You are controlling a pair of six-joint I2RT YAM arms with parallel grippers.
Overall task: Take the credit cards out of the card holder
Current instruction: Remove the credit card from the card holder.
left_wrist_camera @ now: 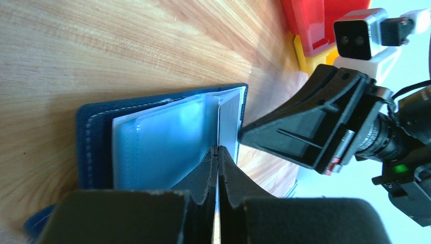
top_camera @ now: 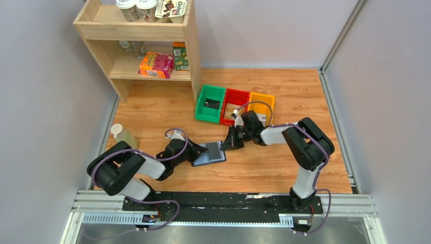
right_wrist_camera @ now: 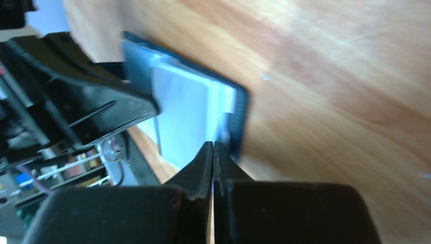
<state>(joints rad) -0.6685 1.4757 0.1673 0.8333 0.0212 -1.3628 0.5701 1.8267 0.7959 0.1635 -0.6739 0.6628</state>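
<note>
Now | card holder [top_camera: 211,152] lies open on tabletop [top_camera: 264,170] btw both arms | L fingers [left_wrist_camera: 205,175] closed at its pocket edge, we reckon to pin it | R fingers [right_wrist_camera: 201,168] closed by grey card [left_wrist_camera: 229,122], grip unclear to us | card not out yet

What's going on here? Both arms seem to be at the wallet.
Both arms are working on the card holder, which lies open on the table. The left arm's fingers are shut over its middle and the right arm's fingers are shut at its right edge, tips facing each other. Whether either pinches a card cannot be told. What looks like a grey card sits in a pocket, so the removal is not done.
</note>
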